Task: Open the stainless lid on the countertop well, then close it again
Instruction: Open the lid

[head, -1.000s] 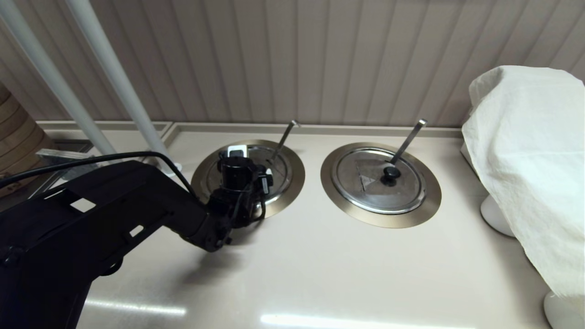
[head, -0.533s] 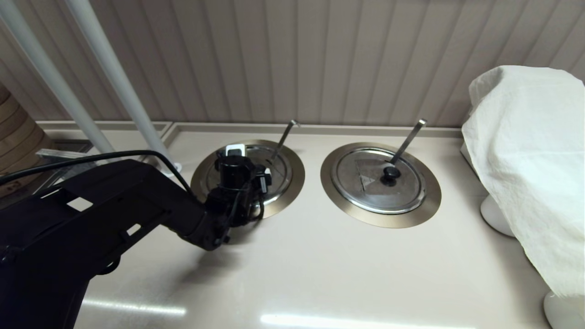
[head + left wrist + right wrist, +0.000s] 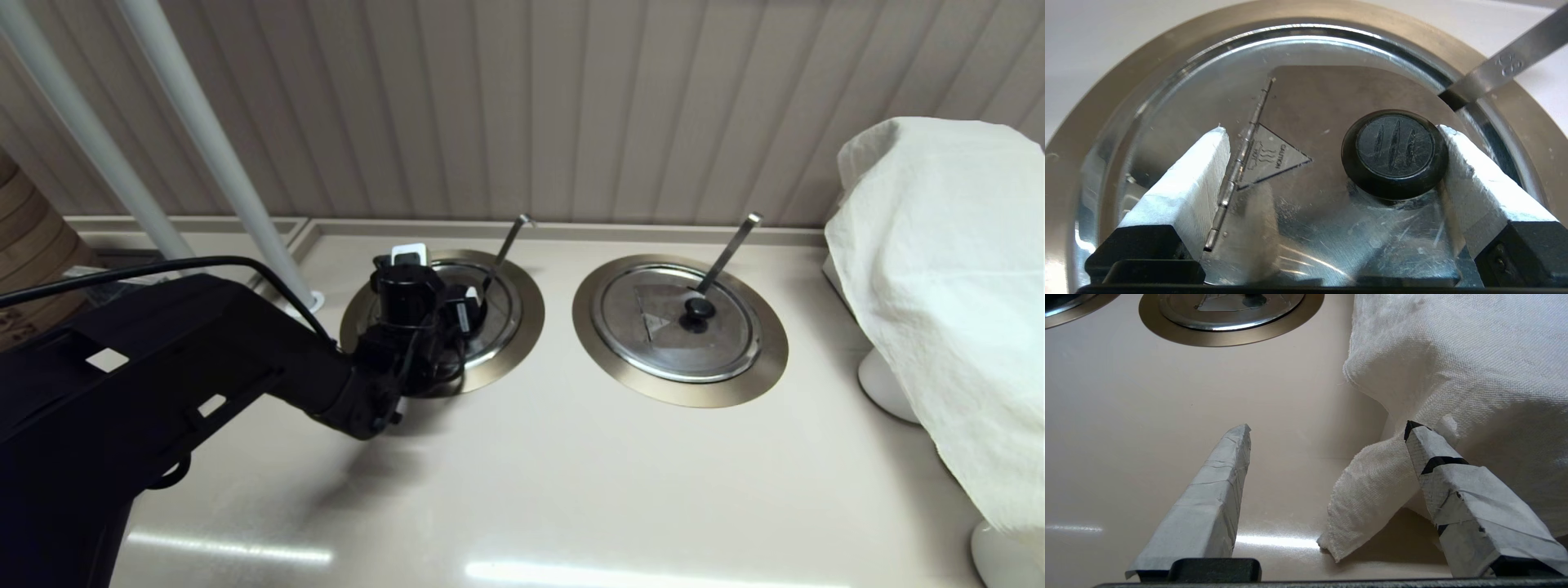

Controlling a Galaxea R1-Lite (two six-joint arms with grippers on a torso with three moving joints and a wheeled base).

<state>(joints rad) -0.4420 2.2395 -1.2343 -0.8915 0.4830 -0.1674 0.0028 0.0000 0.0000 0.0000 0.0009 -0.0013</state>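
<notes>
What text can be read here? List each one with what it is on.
"CAUTION": in the triangle mark on the stainless lid, beside the hinge, between the open fingers of the left gripper.
"HOT": same triangle, small, next to wavy steam lines; read with less certainty.
Stamped mark on the ladle rod: looks like "88", not sure.
Twin lid's triangle: too small to read.

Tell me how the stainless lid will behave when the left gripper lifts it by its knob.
The stainless lid will probably fold rather than lift whole: a hinge crosses it. The domed black knob looks smooth around the side, so the open left gripper may slip. The ladle rod in the notch might rub the rim.
</notes>
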